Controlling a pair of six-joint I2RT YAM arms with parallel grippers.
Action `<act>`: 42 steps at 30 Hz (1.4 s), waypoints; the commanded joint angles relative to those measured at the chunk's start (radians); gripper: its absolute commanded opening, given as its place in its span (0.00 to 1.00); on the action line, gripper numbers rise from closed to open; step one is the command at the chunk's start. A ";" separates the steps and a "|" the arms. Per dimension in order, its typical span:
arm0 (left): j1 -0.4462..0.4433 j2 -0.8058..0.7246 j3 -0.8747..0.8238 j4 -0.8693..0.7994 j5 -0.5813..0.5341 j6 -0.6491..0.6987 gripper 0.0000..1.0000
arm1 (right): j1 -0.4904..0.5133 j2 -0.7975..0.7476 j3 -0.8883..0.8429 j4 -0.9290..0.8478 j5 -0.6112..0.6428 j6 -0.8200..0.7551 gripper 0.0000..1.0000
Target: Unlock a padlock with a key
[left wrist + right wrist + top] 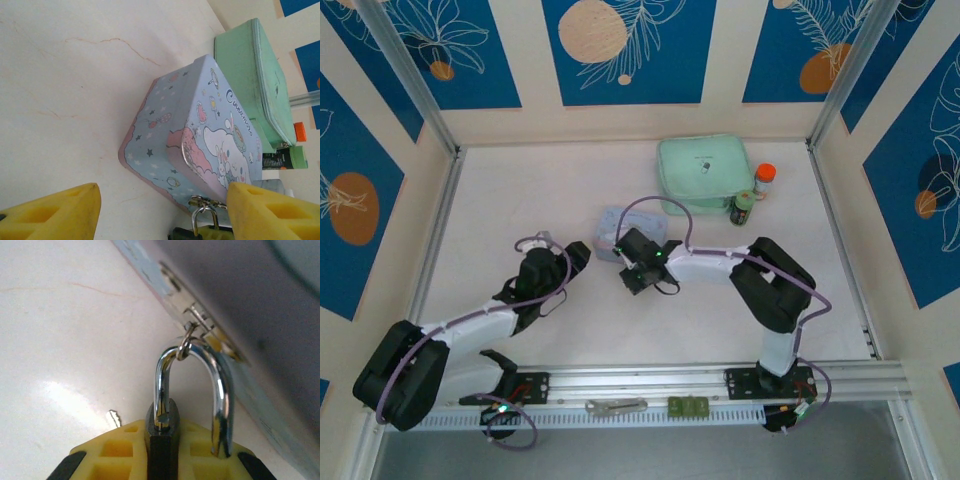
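Blue tin (200, 135) reads "Cinnamoro" — padlock (162, 447) gripped.

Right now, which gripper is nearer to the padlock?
Right. The right gripper is shut on the padlock, hanging from the blue tin; the left gripper is open and apart, facing it.

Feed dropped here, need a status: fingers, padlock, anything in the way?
Right fingers shut on padlock. Left fingers open, empty. Shackle through blue tin clasp ring; tin close alongside.

I see free table (520, 190) left of the blue tin (608, 226); my right gripper (630, 256), clamped on the padlock (161, 442), blocks its near side.
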 commanded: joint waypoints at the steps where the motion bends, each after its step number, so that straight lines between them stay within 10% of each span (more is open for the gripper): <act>1: 0.012 -0.024 -0.014 0.006 -0.017 -0.007 0.66 | -0.050 -0.050 -0.032 0.126 -0.205 -0.075 0.00; 18: 0.014 -0.079 -0.044 -0.014 -0.026 -0.009 0.66 | -0.142 0.080 0.143 0.008 -0.481 -0.291 0.00; 33: 0.014 -0.124 -0.041 -0.055 -0.034 -0.008 0.66 | -0.119 0.186 0.260 -0.026 -0.276 -0.495 0.00; 42: 0.014 -0.144 -0.041 -0.073 -0.046 -0.006 0.66 | -0.177 0.342 0.474 -0.313 -0.560 -0.455 0.00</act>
